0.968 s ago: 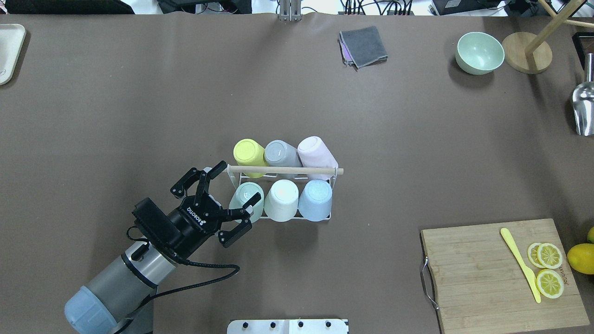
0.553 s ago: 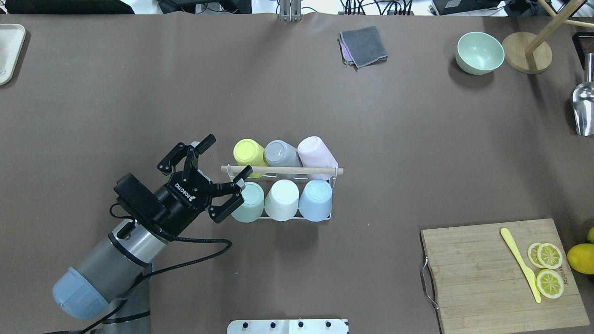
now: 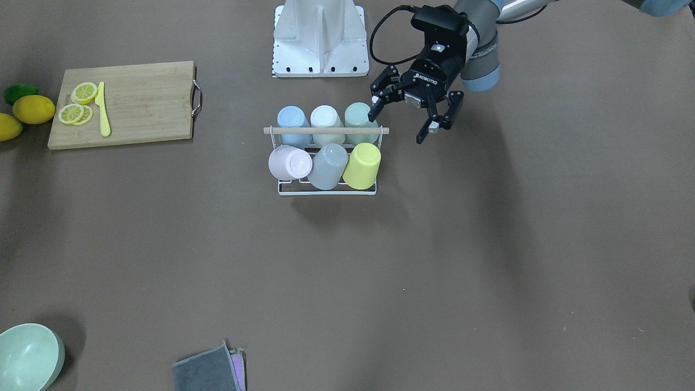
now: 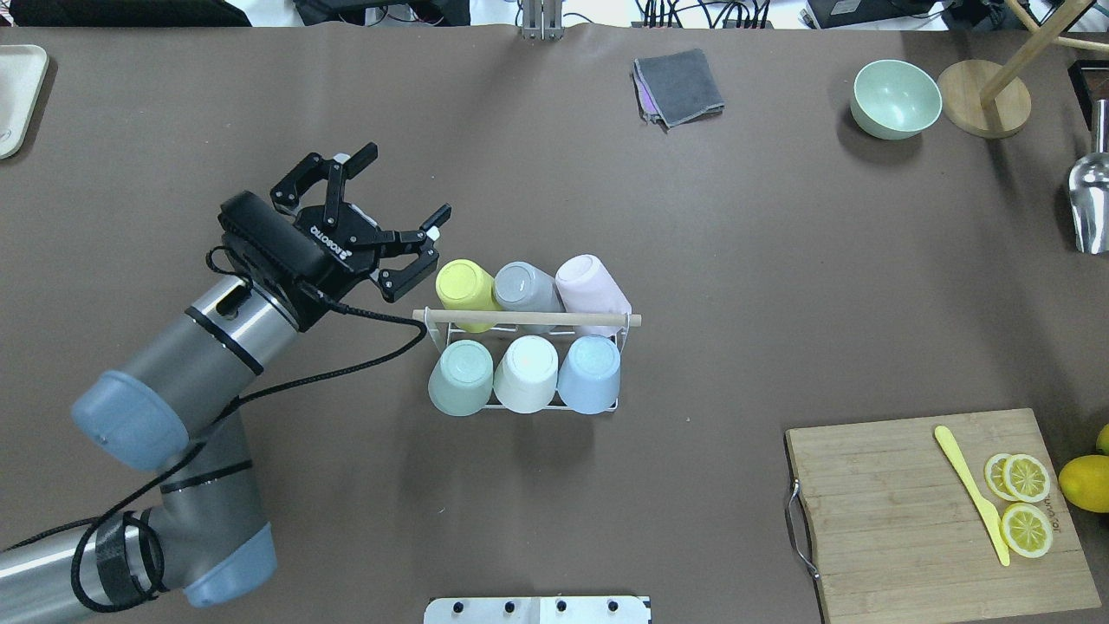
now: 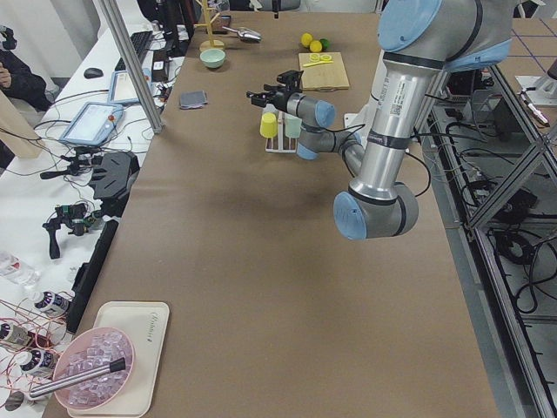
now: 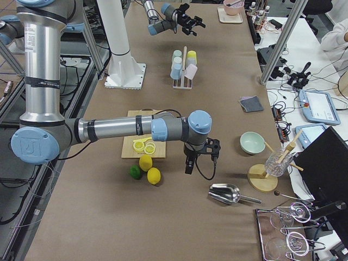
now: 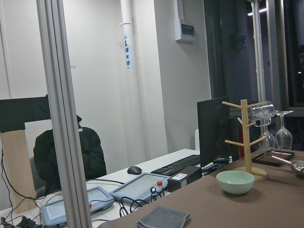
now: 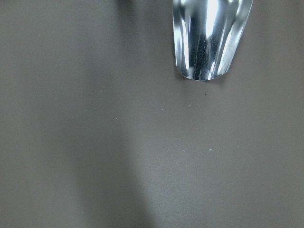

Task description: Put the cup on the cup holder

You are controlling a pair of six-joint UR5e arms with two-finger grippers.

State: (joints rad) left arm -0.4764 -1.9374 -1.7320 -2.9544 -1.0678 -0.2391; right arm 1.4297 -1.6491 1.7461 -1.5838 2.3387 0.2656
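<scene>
The left gripper [image 3: 398,128], jaws spread, hangs beside the cup holder [image 3: 326,130] bearing six cups [image 3: 361,165].

I have the cup holder [image 4: 520,319] mid-way along the table [image 4: 736,260], cups [image 4: 528,373] racked on it in two rows, my left gripper [image 4: 403,184] off its far-left corner, and the cutting board [image 4: 892,511] near-right.

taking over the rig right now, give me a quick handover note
Left gripper: open, empty, in the air near the yellow cup at one end of the cup holder, touching nothing.
Right gripper: far off by the metal scoop; open.
Done: six cups sit upside down on the holder, three per row.
Left: likely just parking the left arm; no other coloured cup shows.
</scene>
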